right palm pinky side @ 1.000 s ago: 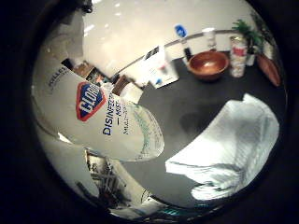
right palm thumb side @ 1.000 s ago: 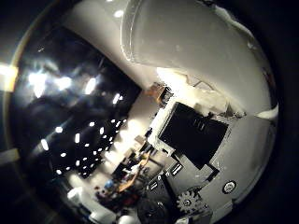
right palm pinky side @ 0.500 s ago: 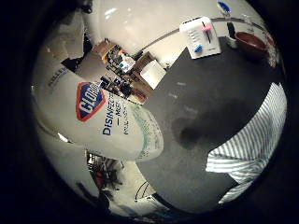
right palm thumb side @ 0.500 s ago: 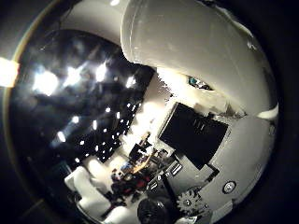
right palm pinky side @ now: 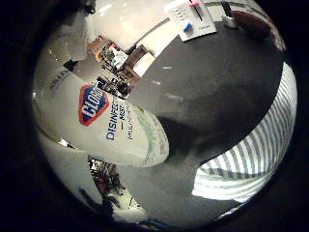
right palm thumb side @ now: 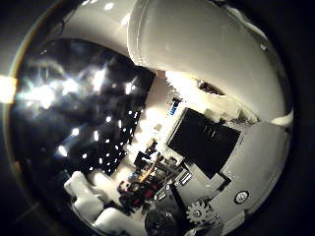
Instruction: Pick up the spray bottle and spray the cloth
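Observation:
The white spray bottle [right palm pinky side: 106,121], with a red and blue label, fills much of the right little finger side palm view and lies close against the palm. It hangs above the dark table [right palm pinky side: 203,87]. The white striped cloth [right palm pinky side: 246,155] lies flat on the table below and to the side of the bottle. In the right thumb side palm view the bottle's white upper body [right palm thumb side: 197,44] curves over my hand [right palm thumb side: 221,157], whose black and white parts and a gear show beside it. The hand is shut on the bottle.
A white card or box with blue and pink marks [right palm pinky side: 190,17] lies at the far end of the table. Cluttered shelves and boxes [right palm pinky side: 121,60] stand beyond the table's edge. A dark ceiling with many lights [right palm thumb side: 79,108] shows in the thumb side view.
The hand has turned with the bottle still held in it. The wooden bowl has nearly left the view, and the cloth now sits nearer the picture's edge.

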Robot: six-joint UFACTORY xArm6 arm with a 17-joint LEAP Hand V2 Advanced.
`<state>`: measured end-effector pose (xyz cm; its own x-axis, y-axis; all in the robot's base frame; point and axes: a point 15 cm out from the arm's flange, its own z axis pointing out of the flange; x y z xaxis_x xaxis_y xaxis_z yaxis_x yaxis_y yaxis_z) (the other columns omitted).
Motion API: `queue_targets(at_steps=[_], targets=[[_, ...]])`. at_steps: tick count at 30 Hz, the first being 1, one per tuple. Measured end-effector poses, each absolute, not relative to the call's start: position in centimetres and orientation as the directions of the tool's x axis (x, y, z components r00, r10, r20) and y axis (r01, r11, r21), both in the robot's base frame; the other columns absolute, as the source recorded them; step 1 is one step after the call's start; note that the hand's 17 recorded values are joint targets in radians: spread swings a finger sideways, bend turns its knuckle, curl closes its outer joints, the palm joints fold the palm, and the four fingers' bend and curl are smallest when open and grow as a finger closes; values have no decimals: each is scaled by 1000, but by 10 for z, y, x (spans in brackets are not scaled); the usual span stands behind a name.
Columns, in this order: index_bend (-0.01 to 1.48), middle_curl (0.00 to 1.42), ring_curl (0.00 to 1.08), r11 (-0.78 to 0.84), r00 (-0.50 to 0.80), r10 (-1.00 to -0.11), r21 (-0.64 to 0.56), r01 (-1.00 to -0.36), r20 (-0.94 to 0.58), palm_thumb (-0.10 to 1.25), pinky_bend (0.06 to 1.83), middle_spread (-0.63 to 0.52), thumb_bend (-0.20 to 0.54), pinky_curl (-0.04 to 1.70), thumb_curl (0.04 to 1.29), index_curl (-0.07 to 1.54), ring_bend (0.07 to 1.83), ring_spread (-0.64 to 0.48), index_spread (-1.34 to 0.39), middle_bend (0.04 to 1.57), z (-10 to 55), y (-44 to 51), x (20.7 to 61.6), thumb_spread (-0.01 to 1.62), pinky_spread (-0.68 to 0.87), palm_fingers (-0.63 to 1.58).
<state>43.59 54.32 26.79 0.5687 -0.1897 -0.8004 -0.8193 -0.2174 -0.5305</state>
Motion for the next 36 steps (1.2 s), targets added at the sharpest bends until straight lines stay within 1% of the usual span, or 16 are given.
queue_targets(at_steps=[4, 5, 6, 9, 11, 12, 13, 14, 17, 20, 25, 28, 31, 33, 34, 36], targets=[[1152, 690, 581, -214, 567, -192, -530, -821, -801, 861, 1271, -185, -30, 600, 962, 663, 1417, -212, -277, 1326, 268, 543, 437, 947, -340, 1228], [1145, 690, 577, -214, 567, -192, -530, -820, -801, 788, 1266, -188, -45, 595, 941, 661, 1410, -212, -279, 1328, 268, 543, 436, 953, -346, 1226], [1124, 686, 572, -212, 565, -192, -528, -822, -802, 728, 1256, -189, -52, 587, 916, 655, 1404, -216, -288, 1324, 268, 544, 436, 956, -360, 1217], [1001, 656, 549, -211, 565, -190, -528, -823, -803, 648, 1184, -196, -40, 542, 841, 621, 1393, -220, -332, 1280, 269, 544, 436, 969, -437, 1214], [900, 622, 515, -211, 565, -190, -529, -822, -803, 598, 1095, -212, -36, 489, 777, 596, 1343, -238, -375, 1235, 269, 544, 436, 972, -517, 1202], [895, 614, 493, -211, 566, -190, -529, -822, -802, 589, 1033, -221, -35, 460, 760, 596, 1299, -260, -389, 1231, 270, 544, 436, 972, -546, 1164], [874, 595, 477, -211, 567, -190, -530, -821, -802, 583, 990, -231, -31, 439, 739, 590, 1264, -278, -402, 1198, 270, 544, 436, 972, -568, 1168], [882, 557, 444, -212, 568, -190, -531, -820, -801, 574, 977, -253, -32, 423, 716, 596, 1190, -312, -419, 1100, 270, 545, 435, 970, -570, 1121], [826, 502, 401, -215, 569, -190, -532, -819, -800, 549, 970, -292, -33, 408, 669, 585, 1101, -352, -450, 951, 269, 545, 435, 976, -541, 1066], [745, 460, 371, -216, 571, -194, -533, -818, -798, 519, 950, -301, -31, 397, 614, 567, 1043, -356, -493, 820, 268, 544, 436, 1009, -446, 1005], [696, 422, 343, -212, 576, -195, -539, -815, -794, 471, 928, -299, -29, 370, 545, 551, 1026, -326, -533, 679, 272, 541, 439, 1046, -232, 894], [676, 404, 317, -210, 578, -193, -542, -813, -793, 443, 988, -273, -29, 368, 509, 545, 981, -260, -543, 603, 275, 540, 439, 1062, -73, 777], [584, 393, 289, -214, 585, -193, -548, -809, -788, 402, 1106, -232, -36, 388, 472, 523, 914, -187, -531, 544, 276, 539, 439, 1058, 87, 580], [450, 385, 252, -238, 598, -200, -554, -798, -776, 344, 1176, -180, -47, 393, 437, 481, 821, -65, -471, 505, 273, 538, 437, 1024, 265, 346], [424, 380, 239, -254, 608, -205, -558, -790, -767, 331, 1171, -157, -43, 382, 427, 470, 798, -23, -445, 493, 271, 536, 436, 1014, 323, 305], [346, 365, 205, -300, 638, -214, -572, -764, -740, 281, 1117, -49, -44, 338, 395, 437, 711, 111, -332, 439, 267, 533, 433, 976, 468, 149]])
